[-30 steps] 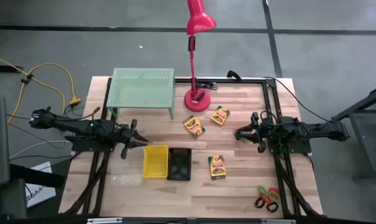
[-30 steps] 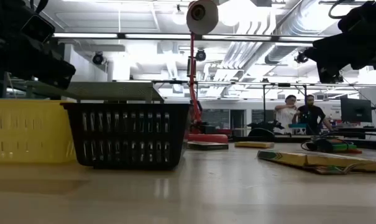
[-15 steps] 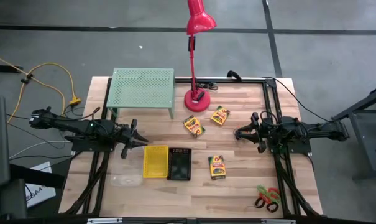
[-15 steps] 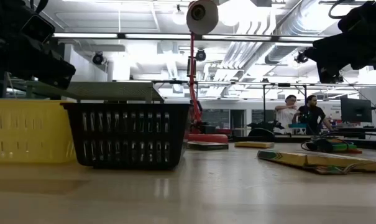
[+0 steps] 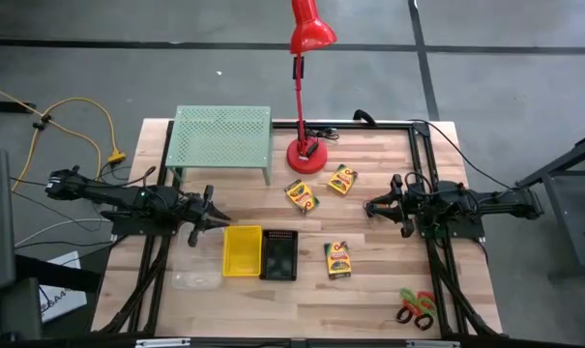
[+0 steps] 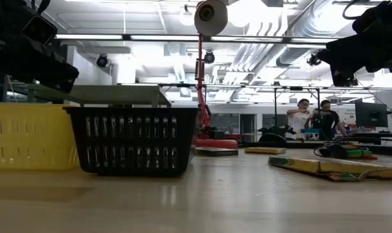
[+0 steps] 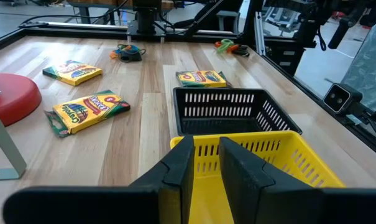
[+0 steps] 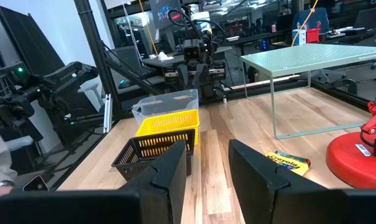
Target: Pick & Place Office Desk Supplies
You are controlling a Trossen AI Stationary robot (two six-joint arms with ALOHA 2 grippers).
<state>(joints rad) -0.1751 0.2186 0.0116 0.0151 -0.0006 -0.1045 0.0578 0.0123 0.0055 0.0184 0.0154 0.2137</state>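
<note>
Three yellow crayon boxes lie flat on the wooden table: two (image 5: pixel 301 196) (image 5: pixel 342 180) near the lamp base and one (image 5: pixel 337 260) nearer the front. A yellow bin (image 5: pixel 242 250) and a black mesh bin (image 5: pixel 279 254) stand side by side, touching, with a clear bin (image 5: pixel 197 280) to their left. Scissors with red and green handles (image 5: pixel 417 307) lie at the front right. My left gripper (image 5: pixel 215 215) hovers just behind the yellow bin (image 7: pixel 250 155), open, nothing between its fingers. My right gripper (image 5: pixel 369 207) hovers at the table's right side, open, holding nothing.
A tall red desk lamp (image 5: pixel 307 97) stands on its round base (image 5: pixel 306 155) at the far middle. A light-green perforated rack (image 5: pixel 221 140) stands at the far left. People stand in the room far behind the table (image 6: pixel 315 120).
</note>
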